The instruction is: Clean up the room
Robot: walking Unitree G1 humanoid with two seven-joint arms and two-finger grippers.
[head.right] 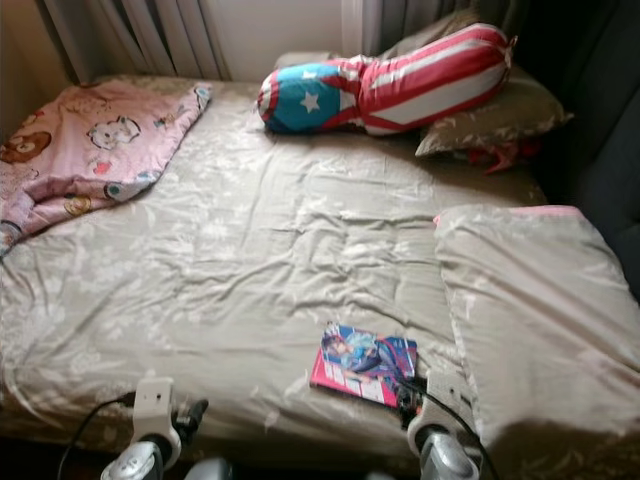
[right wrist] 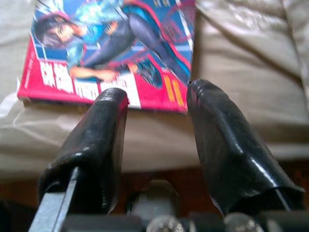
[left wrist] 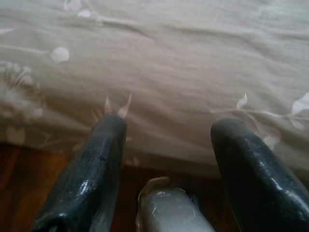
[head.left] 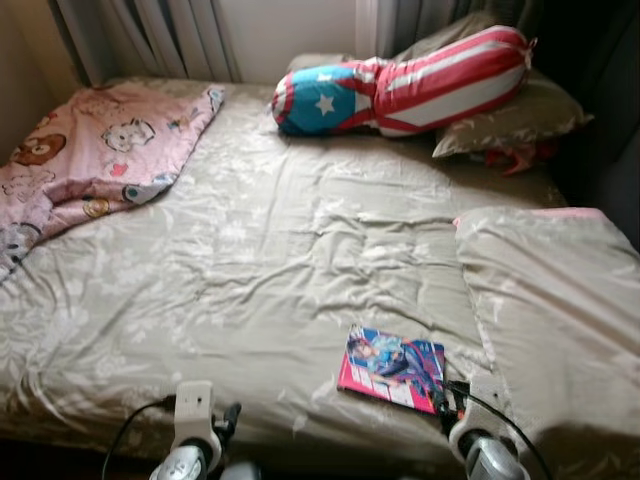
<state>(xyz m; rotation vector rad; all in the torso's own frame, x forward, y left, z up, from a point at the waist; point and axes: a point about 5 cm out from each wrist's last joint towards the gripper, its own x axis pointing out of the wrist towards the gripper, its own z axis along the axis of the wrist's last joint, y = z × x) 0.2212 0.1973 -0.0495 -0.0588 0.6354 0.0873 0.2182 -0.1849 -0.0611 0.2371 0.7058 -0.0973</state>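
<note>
Near the beige floral bedspread's (head.left: 250, 270) front edge lies a pink-and-blue illustrated paperback book (head.left: 393, 367), its corner hidden by the right gripper (right wrist: 155, 96), jaws parted, empty. Left gripper (left wrist: 166, 128) likewise gapes, holding nothing.

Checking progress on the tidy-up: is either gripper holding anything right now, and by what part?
Nothing is held. The right gripper is open just short of the book; the left gripper is open over the bedsheet.
</note>
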